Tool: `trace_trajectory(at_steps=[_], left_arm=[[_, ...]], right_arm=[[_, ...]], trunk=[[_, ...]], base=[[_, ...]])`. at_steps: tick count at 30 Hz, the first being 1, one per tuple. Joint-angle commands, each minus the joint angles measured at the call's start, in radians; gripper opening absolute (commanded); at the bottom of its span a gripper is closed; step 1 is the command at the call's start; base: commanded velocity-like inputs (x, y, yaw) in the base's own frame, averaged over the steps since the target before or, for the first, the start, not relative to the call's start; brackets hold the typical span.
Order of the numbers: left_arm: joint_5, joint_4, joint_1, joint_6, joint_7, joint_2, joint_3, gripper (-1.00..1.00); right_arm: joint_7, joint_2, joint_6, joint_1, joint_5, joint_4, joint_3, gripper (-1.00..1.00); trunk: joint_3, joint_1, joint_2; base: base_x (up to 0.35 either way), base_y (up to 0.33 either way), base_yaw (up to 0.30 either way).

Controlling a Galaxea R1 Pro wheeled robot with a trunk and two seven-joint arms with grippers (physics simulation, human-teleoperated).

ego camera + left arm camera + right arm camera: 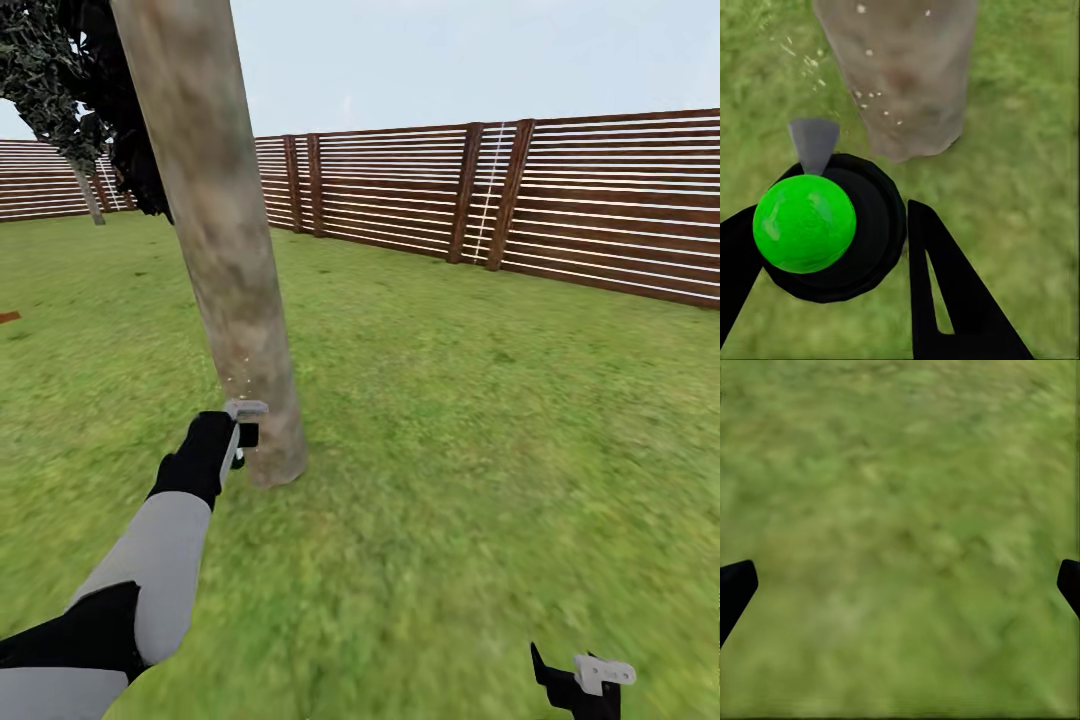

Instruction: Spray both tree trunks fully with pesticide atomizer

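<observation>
A thick, mottled grey-brown tree trunk [225, 250] leans up out of the lawn just ahead of me. My left gripper [238, 432] is stretched out to its base and is shut on the pesticide atomizer [246, 409]. In the left wrist view the atomizer [805, 223] is a black round body with a bright green ball, and my left gripper [832, 219] has a black finger on either side of it. Its grey nozzle [814, 142] points at the trunk [904, 75], and pale specks hang in the air in front of the bark. My right gripper [578, 680] is low at my right side, open over grass [900, 585].
A reddish-brown slatted fence [560, 200] runs along the back and right of the lawn. Another tree with a thin-looking distant trunk [89, 192] and dark foliage [60, 90] stands far off to the left. Open grass [480, 430] spreads to the right of the near trunk.
</observation>
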Motion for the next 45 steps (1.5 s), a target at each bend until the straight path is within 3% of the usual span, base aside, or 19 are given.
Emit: trace_trajectory(at_steps=[1, 4, 7, 10, 11, 14, 16, 18, 20, 22, 24, 27, 31, 34, 35, 36, 40, 41, 45], left_arm=[[-0.003, 0.0, -0.011, 0.001, -0.001, -0.026, 0.0, -1.0], [0.002, 0.001, -0.032, 0.001, -0.001, -0.054, -0.001, -1.0], [0.034, 0.0, -0.101, 0.046, -0.001, -0.056, -0.001, -1.0], [0.06, -0.002, -0.121, 0.096, -0.001, -0.047, -0.002, -1.0], [0.062, -0.003, -0.122, 0.102, -0.001, -0.034, 0.002, -1.0], [0.07, -0.034, -0.12, 0.137, -0.002, 0.048, 0.007, -1.0], [0.1, -0.041, -0.12, 0.161, -0.011, 0.121, 0.007, -1.0], [0.111, -0.042, -0.121, 0.166, -0.017, 0.136, 0.001, -1.0], [0.112, -0.044, -0.122, 0.168, -0.019, 0.125, -0.002, -1.0], [0.112, -0.044, -0.123, 0.168, -0.019, 0.066, -0.007, -1.0], [0.112, -0.044, -0.124, 0.169, -0.019, 0.04, -0.04, -1.0], [0.112, -0.071, -0.124, 0.185, -0.019, 0.059, -0.05, -1.0], [0.115, -0.119, -0.113, 0.234, -0.022, 0.131, -0.052, -1.0], [0.113, -0.12, -0.069, 0.221, -0.022, 0.125, -0.058, -1.0], [0.113, -0.12, -0.01, 0.189, -0.022, 0.115, -0.069, -1.0], [0.113, -0.108, 0.057, 0.085, -0.018, 0.107, -0.081, -1.0], [0.112, -0.096, 0.161, -0.032, -0.005, 0.04, -0.087, -1.0], [0.109, -0.089, 0.191, -0.105, 0.011, 0.007, -0.087, -1.0], [0.116, -0.062, 0.208, -0.146, 0.193, -0.005, -0.077, -1.0]], right_arm=[[0.0, 0.0, 0.0, 0.0, 0.0, 0.0, 0.0, 1.0], [0.0, 0.0, 0.0, 0.0, 0.0, 0.0, 0.0, 1.0], [0.0, 0.0, 0.0, 0.0, 0.0, 0.0, 0.0, 1.0], [0.0, -0.001, 0.0, 0.0, 0.0, 0.0, 0.0, 1.0], [0.0, -0.001, 0.0, 0.0, 0.0, 0.0, 0.0, 1.0], [0.0, -0.002, 0.0, 0.0, 0.0, 0.0, 0.0, 1.0], [0.0, -0.001, 0.0, 0.0, 0.0, 0.0, 0.0, 1.0], [0.0, -0.001, 0.0, 0.0, 0.0, 0.0, 0.0, 1.0], [0.0, 0.0, 0.0, 0.0, 0.0, 0.0, 0.0, 1.0], [0.0, 0.0, 0.0, 0.0, 0.0, 0.0, 0.0, 1.0], [0.0, 0.0, 0.0, 0.0, 0.0, 0.0, 0.0, 1.0], [0.0, 0.0, 0.0, 0.0, 0.0, 0.0, 0.0, 1.0], [0.0, 0.0, 0.0, 0.0, 0.0, 0.0, 0.0, 1.0], [0.0, 0.001, 0.0, 0.0, 0.001, 0.0, 0.0, 1.0], [0.0, 0.001, 0.0, 0.0, 0.001, 0.0, 0.0, 1.0], [0.0, 0.001, 0.0, 0.0, 0.002, 0.0, 0.0, 1.0], [0.0, 0.002, 0.0, 0.0, 0.001, 0.0, 0.0, 1.0], [0.0, 0.002, 0.0, 0.0, 0.001, 0.0, 0.0, 1.0], [0.0, 0.002, 0.0, 0.0, 0.002, 0.0, 0.0, 1.0]], trunk=[[0.0, 0.0, 0.0], [0.0, 0.0, 0.0], [0.0, 0.0, 0.0], [0.0, 0.0, 0.0], [0.0, 0.0, 0.0], [0.0, 0.0, 0.0], [0.0, 0.0, 0.0], [0.0, 0.0, 0.0], [0.0, 0.0, 0.0], [0.0, 0.0, 0.0], [0.0, 0.0, 0.0], [0.0, 0.0, 0.0], [0.0, 0.0, 0.0], [0.0, 0.0, 0.0], [0.0, 0.0, 0.0], [0.0, 0.0, 0.0], [0.0, 0.0, 0.0], [0.0, 0.0, 0.0], [0.0, 0.0, 0.0]], base=[[-0.018, 0.0, 0.0], [-0.004, 0.0, 0.0], [0.0, 0.0, 0.0], [0.0, 0.0, 0.0], [0.0, 0.0, 0.0], [0.0, 0.0, 0.0], [0.0, 0.0, 0.0], [0.0, 0.0, 0.0], [0.0, 0.0, 0.0], [0.0, 0.0, 0.0], [0.0, 0.0, 0.0], [0.0, 0.0, 0.0], [0.0, 0.0, 0.0], [0.0, 0.0, 0.0], [0.0, 0.0, 0.0], [0.0, 0.0, 0.0], [0.0, 0.0, 0.0], [0.0, 0.0, 0.0], [0.0, 0.0, 0.0]])
